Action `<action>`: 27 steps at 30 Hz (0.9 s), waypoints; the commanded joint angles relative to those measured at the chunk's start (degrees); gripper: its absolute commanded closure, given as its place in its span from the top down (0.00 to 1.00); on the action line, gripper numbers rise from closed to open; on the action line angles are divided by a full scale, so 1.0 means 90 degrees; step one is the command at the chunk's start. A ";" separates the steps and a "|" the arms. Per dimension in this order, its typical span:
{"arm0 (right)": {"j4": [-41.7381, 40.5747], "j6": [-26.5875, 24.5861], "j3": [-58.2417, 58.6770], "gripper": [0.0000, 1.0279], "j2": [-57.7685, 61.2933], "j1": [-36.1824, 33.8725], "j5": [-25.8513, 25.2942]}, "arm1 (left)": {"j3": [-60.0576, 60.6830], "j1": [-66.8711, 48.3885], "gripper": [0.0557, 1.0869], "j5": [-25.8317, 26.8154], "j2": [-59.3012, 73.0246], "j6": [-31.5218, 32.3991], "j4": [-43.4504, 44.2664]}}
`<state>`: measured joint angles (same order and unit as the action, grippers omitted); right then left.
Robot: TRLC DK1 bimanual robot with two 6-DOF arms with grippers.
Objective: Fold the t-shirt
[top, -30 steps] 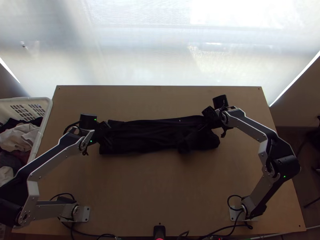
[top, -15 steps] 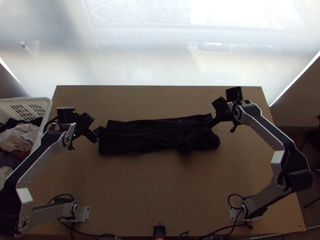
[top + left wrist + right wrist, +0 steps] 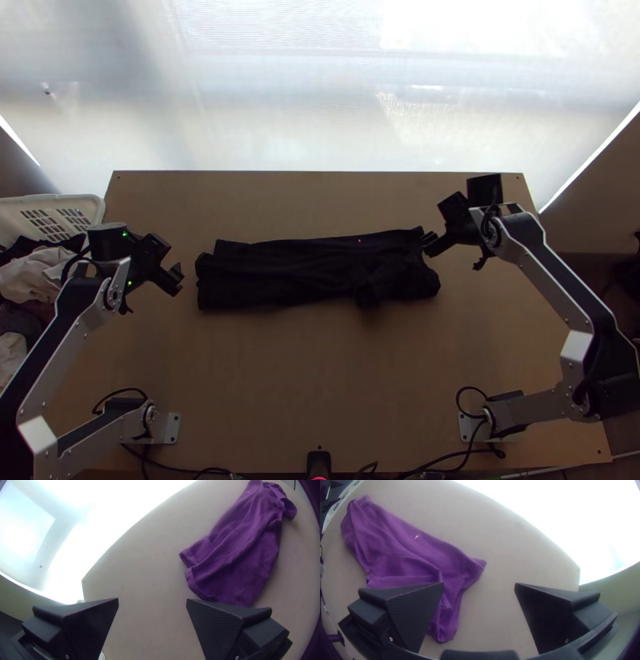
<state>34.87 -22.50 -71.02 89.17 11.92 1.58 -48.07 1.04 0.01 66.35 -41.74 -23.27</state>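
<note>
T-shirt [image 3: 312, 272], a rumpled strip, lies between left gripper [image 3: 152, 600] and right gripper [image 3: 479, 585], fingers apart on both, nothing held; pinch too shallow at either end and the top layer could slide alone, skewing the fold!

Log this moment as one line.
T-shirt: long rumpled strip | left gripper: open, beyond one end | right gripper: open, near other end
</note>
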 commanded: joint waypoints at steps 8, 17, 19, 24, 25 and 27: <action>-0.0808 -0.0039 0.0841 0.78 -0.0815 0.2259 -0.1846 | 0.1123 -0.2322 0.95 -0.1320 -0.2157 0.0575 0.0095; -0.2849 -0.1094 0.2169 0.02 -0.0903 0.3109 -0.2364 | 0.1992 -0.3299 0.95 -0.1476 -0.2538 0.0135 0.1091; -0.3494 -0.1523 0.2618 0.02 -0.0864 0.3304 -0.2754 | 0.2178 -0.3611 0.95 -0.1476 -0.2518 0.0165 0.1296; -0.5896 -0.2851 0.3438 0.02 -0.0132 0.3548 -0.3526 | 0.2754 -0.4090 0.95 -0.1476 -0.1981 0.0087 0.2409; -0.5945 -0.2871 0.3409 0.02 0.0044 0.3548 -0.3545 | 0.2773 -0.4100 0.95 -0.1476 -0.1796 0.0028 0.2634; -0.5974 -0.2842 0.3292 0.02 0.0317 0.3548 -0.3555 | 0.2822 -0.4109 0.95 -0.1447 -0.1434 -0.0089 0.3005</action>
<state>-6.39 -41.56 -45.63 85.47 41.36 -26.02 -26.70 -32.12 -12.99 47.11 -40.73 -6.11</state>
